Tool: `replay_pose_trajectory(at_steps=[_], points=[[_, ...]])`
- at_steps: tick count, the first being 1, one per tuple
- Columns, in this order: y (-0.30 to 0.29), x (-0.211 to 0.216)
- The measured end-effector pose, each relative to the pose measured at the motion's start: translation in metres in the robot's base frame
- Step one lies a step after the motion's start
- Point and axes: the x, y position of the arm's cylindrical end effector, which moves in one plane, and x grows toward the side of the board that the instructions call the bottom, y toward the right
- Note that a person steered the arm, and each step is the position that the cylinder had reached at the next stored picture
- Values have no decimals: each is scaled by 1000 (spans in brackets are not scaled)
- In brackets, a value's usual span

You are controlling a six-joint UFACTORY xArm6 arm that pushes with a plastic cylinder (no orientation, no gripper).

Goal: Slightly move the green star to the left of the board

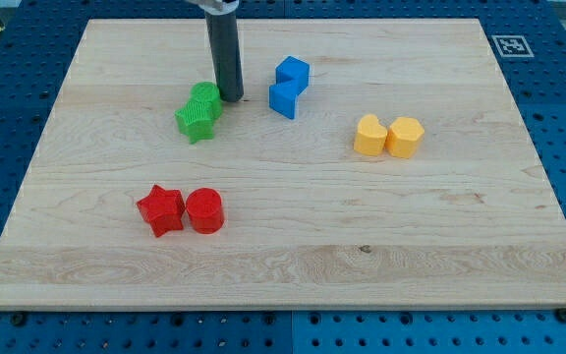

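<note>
Nearest the camera, well below my tip [231,97], lay a red star [160,210] and red cylinder [204,210]. This end effector, a jawless rod, stood touching the green cylinder's [198,112] right side, placed to push it leftward across the surface [293,265].

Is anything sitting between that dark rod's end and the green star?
Yes, the green cylinder: in the camera view my tip sits right against it, on its right side.
</note>
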Motion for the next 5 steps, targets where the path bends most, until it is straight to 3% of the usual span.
replay_pose_trajectory(at_steps=[2, 5], points=[[0, 42], [-26, 43]])
